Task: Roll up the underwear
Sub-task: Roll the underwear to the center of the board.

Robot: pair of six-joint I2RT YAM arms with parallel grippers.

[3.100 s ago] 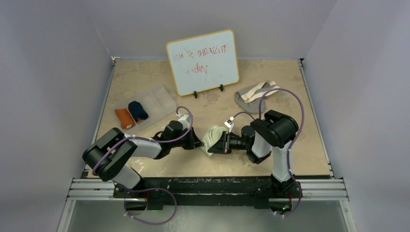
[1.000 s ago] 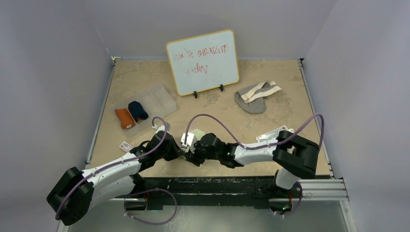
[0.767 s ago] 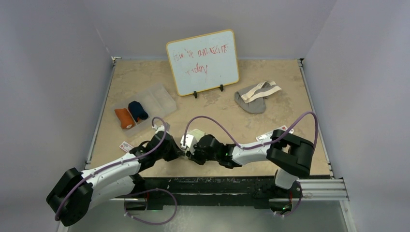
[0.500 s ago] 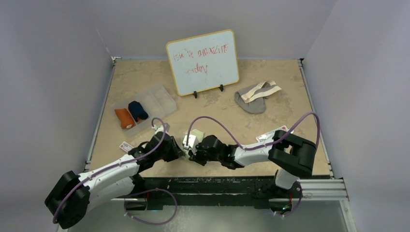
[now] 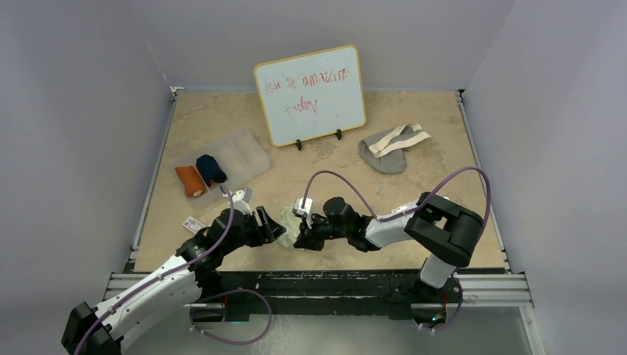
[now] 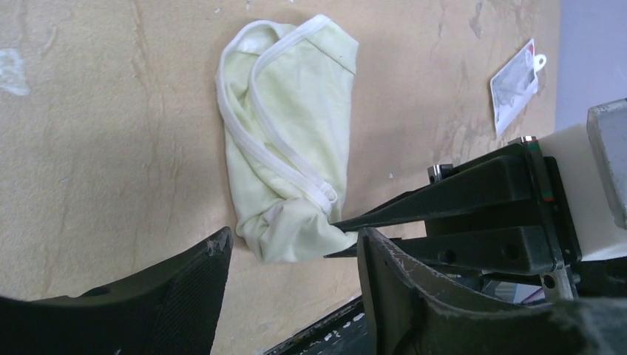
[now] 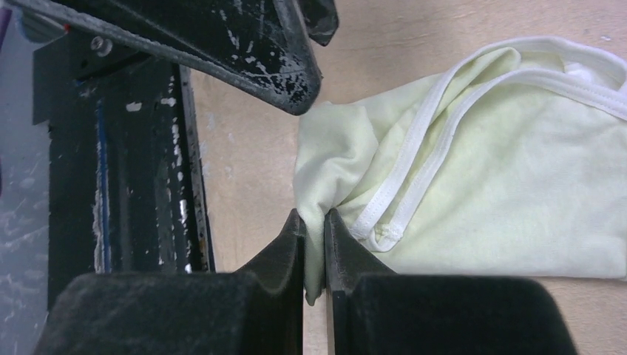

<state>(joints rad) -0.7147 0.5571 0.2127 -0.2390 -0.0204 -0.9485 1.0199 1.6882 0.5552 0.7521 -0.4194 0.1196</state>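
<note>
The pale cream underwear (image 5: pixel 288 221) lies crumpled near the table's front edge, white trim showing (image 6: pixel 285 151). My right gripper (image 7: pixel 316 216) is shut on a fold at its near corner, with cloth pinched between the pads (image 5: pixel 302 231). My left gripper (image 6: pixel 292 248) stands open just left of it (image 5: pixel 272 225); its fingertips (image 6: pixel 214 255) are clear above the cloth, with nothing between them. Orange (image 5: pixel 190 180) and navy (image 5: pixel 211 169) underwear rolls rest in a clear tray (image 5: pixel 244 151). Grey underwear with a beige waistband (image 5: pixel 388 150) lies loose at the back right.
A whiteboard (image 5: pixel 310 95) stands at the back centre. A small white printed card (image 5: pixel 194 222) lies left of my left arm. The black front rail (image 7: pixel 126 148) runs right beside the grip.
My left gripper has opened, let go of the cream underwear and drawn back left. My right gripper closed on the cloth's corner and shifted slightly right; the garment now lies in plain view.
</note>
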